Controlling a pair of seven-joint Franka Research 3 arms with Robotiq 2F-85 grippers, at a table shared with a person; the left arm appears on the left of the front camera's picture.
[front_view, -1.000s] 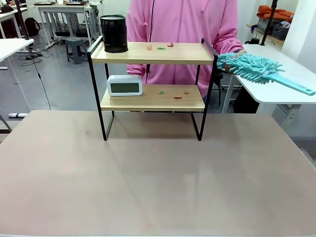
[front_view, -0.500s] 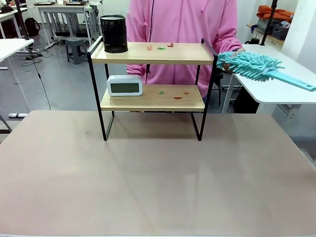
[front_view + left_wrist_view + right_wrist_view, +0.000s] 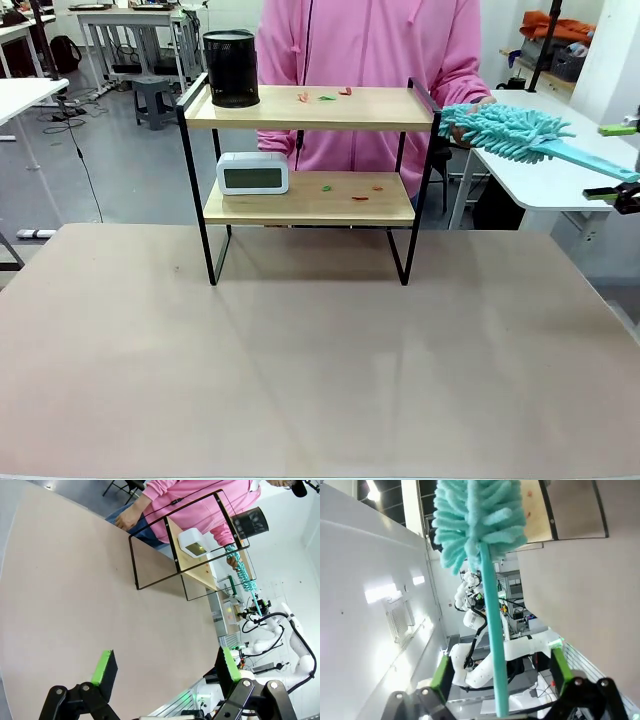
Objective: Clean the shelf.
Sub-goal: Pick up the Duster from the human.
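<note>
Over at right edge, newly in: right gripper [image 3: 614, 162], spread wide around duster [image 3: 505, 132] handle, seemingly not clamping yet. Looks like handover starting. Left gripper [image 3: 166, 664] spread, empty. Shelf [image 3: 385, 108] mid-table, far side, scraps [image 3: 326, 97] on both boards.

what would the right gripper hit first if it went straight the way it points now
Probably the teal duster handle, lying between the right gripper's open fingers, then its fluffy head; depth is unclear.
</note>
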